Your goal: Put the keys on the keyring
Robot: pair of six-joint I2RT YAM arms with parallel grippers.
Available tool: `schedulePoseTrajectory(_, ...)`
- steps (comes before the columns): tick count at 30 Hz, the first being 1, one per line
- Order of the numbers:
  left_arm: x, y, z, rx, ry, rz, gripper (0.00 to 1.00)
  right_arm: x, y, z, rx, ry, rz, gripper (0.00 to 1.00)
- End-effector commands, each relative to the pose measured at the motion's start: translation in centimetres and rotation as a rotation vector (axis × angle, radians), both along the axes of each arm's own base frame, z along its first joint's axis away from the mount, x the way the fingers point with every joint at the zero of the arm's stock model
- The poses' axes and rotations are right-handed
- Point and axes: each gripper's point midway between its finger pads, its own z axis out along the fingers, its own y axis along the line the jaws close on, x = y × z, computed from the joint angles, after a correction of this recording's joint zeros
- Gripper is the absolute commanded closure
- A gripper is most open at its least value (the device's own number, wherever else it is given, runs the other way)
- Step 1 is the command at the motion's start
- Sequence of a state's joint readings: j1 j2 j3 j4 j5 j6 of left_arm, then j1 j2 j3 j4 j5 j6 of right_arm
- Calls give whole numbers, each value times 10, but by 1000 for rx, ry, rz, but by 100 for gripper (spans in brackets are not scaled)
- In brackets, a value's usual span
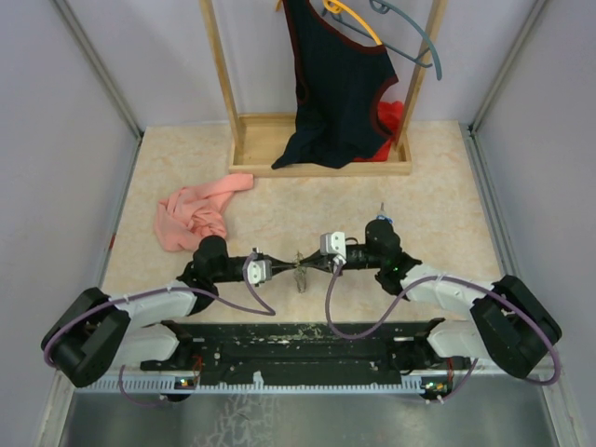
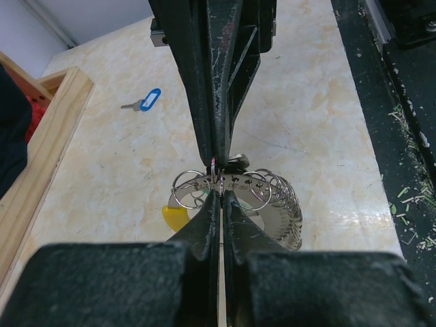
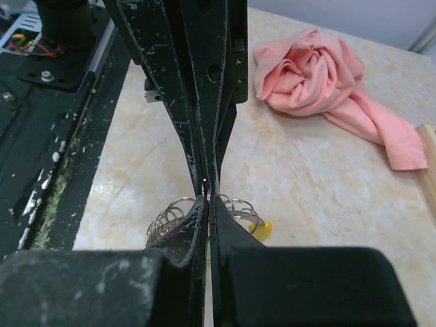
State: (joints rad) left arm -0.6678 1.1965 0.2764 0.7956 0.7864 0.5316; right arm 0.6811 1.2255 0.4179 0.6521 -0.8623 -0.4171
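Tip to tip, left gripper (image 2: 222, 197) and right gripper (image 3: 208, 201) are clamped closed, seemingly on the keyring (image 2: 240, 193) over the tabletop (image 2: 327, 122), blue key (image 2: 146, 100) well apart from it.

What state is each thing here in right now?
left gripper: shut on the keyring.
right gripper: shut on the keyring.
keyring: pinched between both grippers.
blue key: lying loose on the table.
pink cloth: crumpled on the table.
dark top: hanging on the rack.
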Motion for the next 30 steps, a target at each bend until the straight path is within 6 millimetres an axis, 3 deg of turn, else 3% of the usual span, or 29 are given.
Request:
schedulePoseTrajectory(1,0,-3,10,-1,-59,-24,99,-3,0,19,-10,28,61,100)
schedulePoseTrajectory(11,2,-4,16,-23,-23,-5,99,-5,-1,17,-35,37,75,100)
schedulePoseTrajectory(17,2,0,12,-20,-24,13,99,1,-9,28,-13,10,-15,100)
schedulePoseTrajectory(27,2,-1,18,-30,-28,12,99,-7,-18,24,7,19,-55,100)
schedulePoseTrajectory(30,1,-1,17,-32,-20,12,99,1,-19,28,41,33,-113,100)
